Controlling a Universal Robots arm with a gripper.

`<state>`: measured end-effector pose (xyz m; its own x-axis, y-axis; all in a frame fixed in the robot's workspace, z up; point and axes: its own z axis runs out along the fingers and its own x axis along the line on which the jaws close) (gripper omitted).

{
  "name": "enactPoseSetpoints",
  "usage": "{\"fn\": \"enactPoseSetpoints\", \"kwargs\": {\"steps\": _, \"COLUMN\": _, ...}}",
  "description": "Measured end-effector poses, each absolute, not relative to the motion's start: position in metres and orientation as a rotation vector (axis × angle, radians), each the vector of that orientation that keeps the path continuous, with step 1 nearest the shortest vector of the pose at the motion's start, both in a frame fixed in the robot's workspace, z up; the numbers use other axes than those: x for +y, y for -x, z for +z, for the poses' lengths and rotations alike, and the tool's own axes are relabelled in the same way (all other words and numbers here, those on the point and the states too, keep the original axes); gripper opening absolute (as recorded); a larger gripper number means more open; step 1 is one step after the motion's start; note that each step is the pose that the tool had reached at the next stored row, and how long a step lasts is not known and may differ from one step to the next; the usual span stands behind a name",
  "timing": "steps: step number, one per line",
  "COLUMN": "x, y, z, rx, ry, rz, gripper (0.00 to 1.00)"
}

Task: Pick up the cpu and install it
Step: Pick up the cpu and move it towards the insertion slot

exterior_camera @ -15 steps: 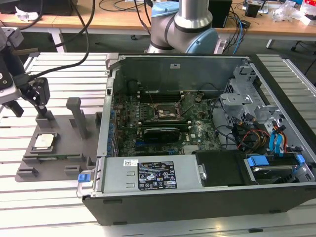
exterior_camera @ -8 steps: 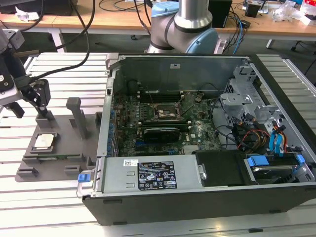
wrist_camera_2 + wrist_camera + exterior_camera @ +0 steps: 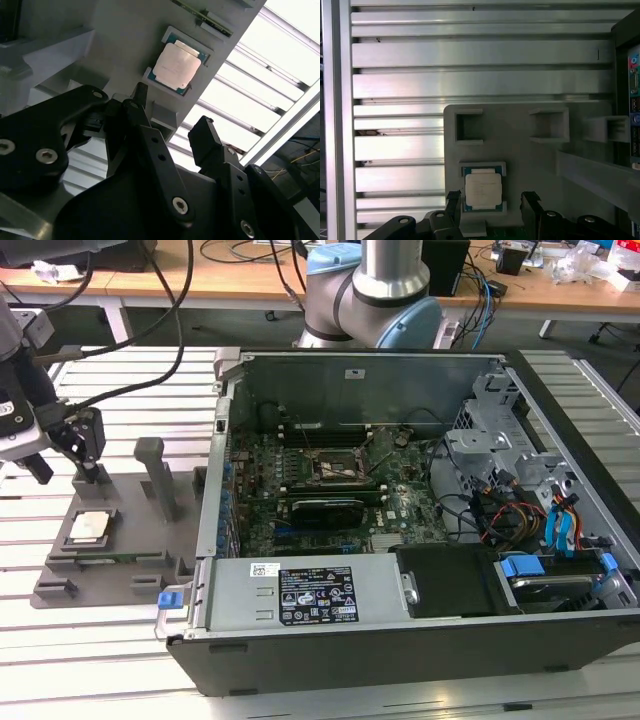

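Since the cpu (image 3: 88,526) is a thin, flat chip with a smooth metal top plate, I judge it light and stiff, but slippery on its face and easily damaged underneath. It should be pinched gently by two opposite edges of its darker rim, never pressed on top or levered at a corner. It lies flat in a shallow pocket of the grey fixture (image 3: 120,570), which sits on the slatted desk (image 3: 120,390) at the exterior view's left, well apart from the socket (image 3: 338,468) inside the open computer case (image 3: 400,640).

The end effector (image 3: 68,468) hangs above the far part of the fixture, released and holding nothing. In the first wrist view the cpu shows between and beyond the tips of its two black fingers, with the end effector (image 3: 492,197) clear of the chip and touching none of it. The pocket's raised lips seem to guard two sides of the chip, leaving the other two edges free. Those free edges look like the place to take hold, since they face the fingers.
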<state>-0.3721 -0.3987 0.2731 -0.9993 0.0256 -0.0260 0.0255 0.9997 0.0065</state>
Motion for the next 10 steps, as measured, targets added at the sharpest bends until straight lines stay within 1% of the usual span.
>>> {"fn": "enactPoseSetpoints", "kwargs": {"steps": 10, "x": -0.399, "y": 0.372, "z": 0.261, "rx": 3.115, "ry": -0.040, "rz": 0.010, "gripper": 0.60}}
